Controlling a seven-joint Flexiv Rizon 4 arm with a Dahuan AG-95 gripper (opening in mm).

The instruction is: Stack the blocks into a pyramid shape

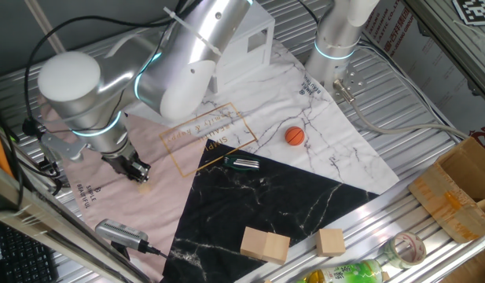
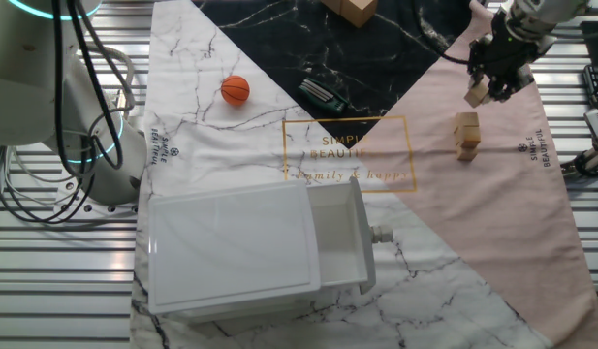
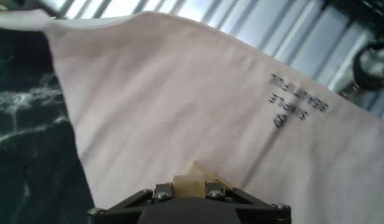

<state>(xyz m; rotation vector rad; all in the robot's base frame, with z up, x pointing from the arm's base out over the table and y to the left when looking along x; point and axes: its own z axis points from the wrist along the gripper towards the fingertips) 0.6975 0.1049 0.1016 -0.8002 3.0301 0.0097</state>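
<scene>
Dark metal fingers (image 3: 155,194) with screw heads fill the bottom of the hand view, pinching a small light-tan wooden cube (image 3: 188,183) whose flat face sits between them, one corner peeking out toward the pink cloth (image 3: 179,99) below. In the other fixed view the gripper (image 2: 489,87) hangs above that smooth, printed pink cloth with the carried cube (image 2: 477,93) tilted at its tip, off the surface. Just beside it on the pink cloth stands a short upright stack of small cubes (image 2: 466,135), long axis vertical; how many it holds is hard to tell, seemingly 2. Farther from the pink cloth, on the white marble-patterned sheet, lies a round orange ball (image 2: 235,90). 2 larger pale wooden blocks (image 1: 265,244) rest at the black marble panel's edge, and the arm's bulk hides the stack in one fixed view.
</scene>
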